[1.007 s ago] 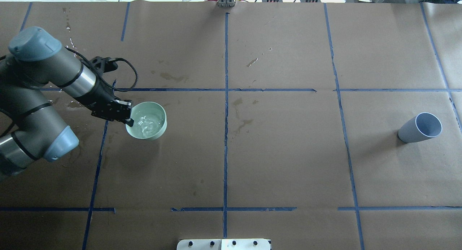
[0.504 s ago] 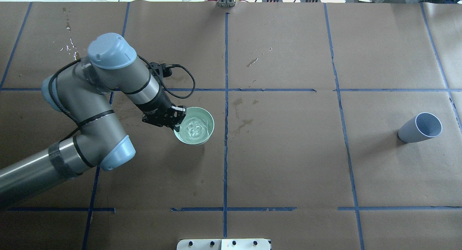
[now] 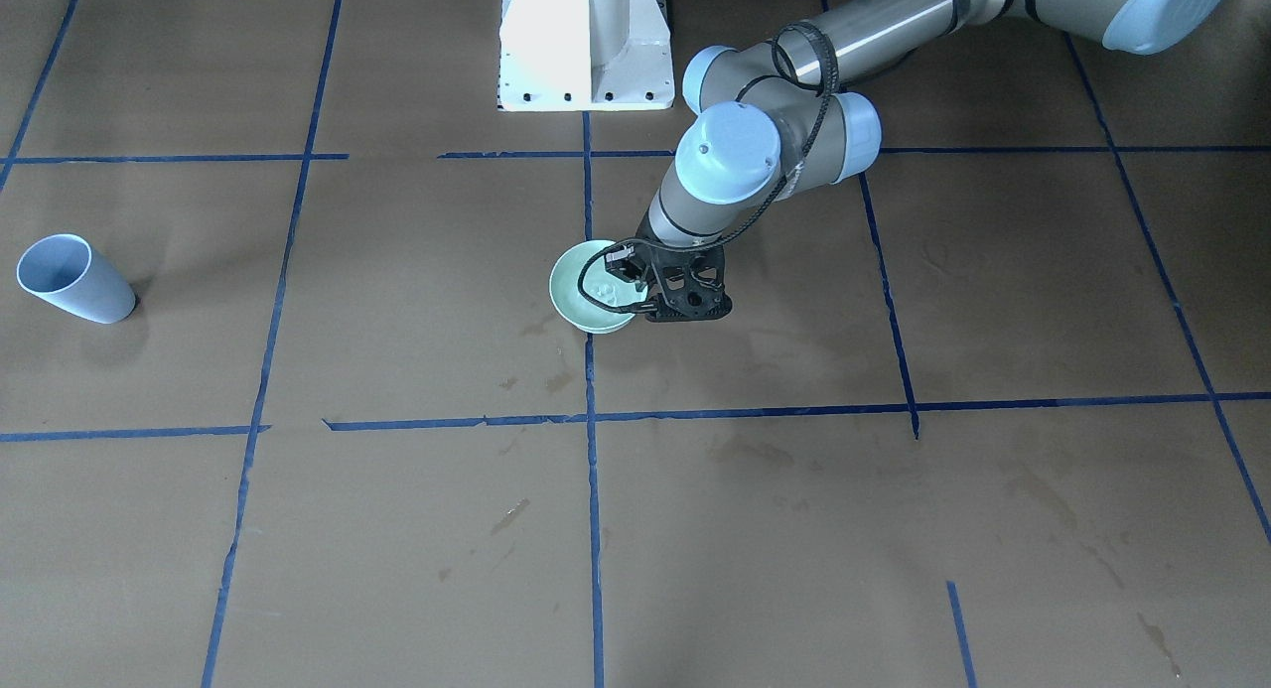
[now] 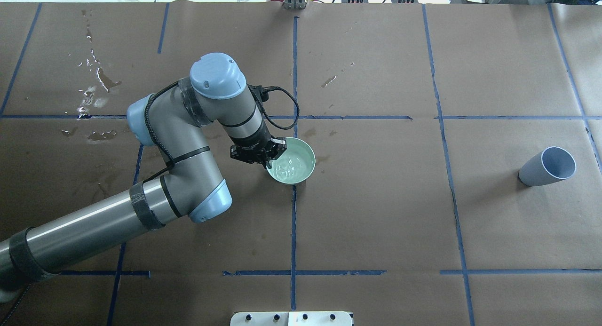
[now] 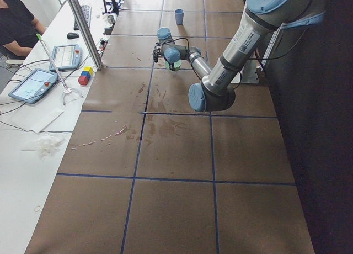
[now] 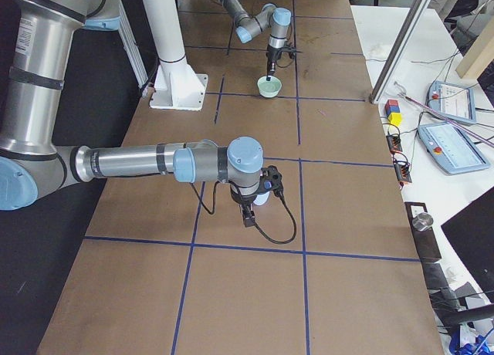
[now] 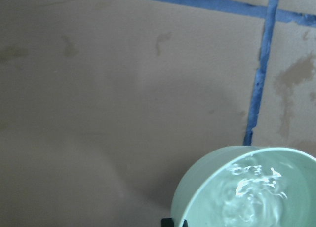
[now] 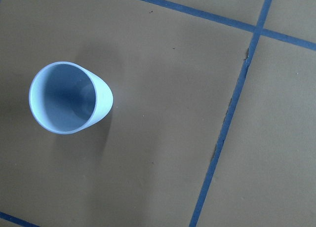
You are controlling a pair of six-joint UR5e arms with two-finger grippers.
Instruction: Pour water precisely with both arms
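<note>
Overhead exterior view: the left fingers [image 4: 269, 161] are pinched on the rim of the pale green round bowl [image 4: 304, 151], with the water [image 4: 284, 168] rippling inside. Nothing seems poured yet; the grey-blue plastic cup [image 4: 534, 174] stands well apart. Since earlier, the bowl moved from the left of the desk [image 4: 376, 199] to its centre line. The right fingers [image 6: 248, 216]: empty, but I cannot tell whether they are open or closed.

**Matt paper, glossy bowl**

The brown paper table cover [image 4: 376, 208] looks matt and faintly creased. The pale green round bowl [image 4: 306, 152] shines like glazed ceramic; the clear water [image 4: 284, 168] inside glints. The silver-grey tubes of the left arm [image 4: 89, 225] look like satin metal, its light blue joint caps [image 4: 217, 75] smooth plastic.
</note>
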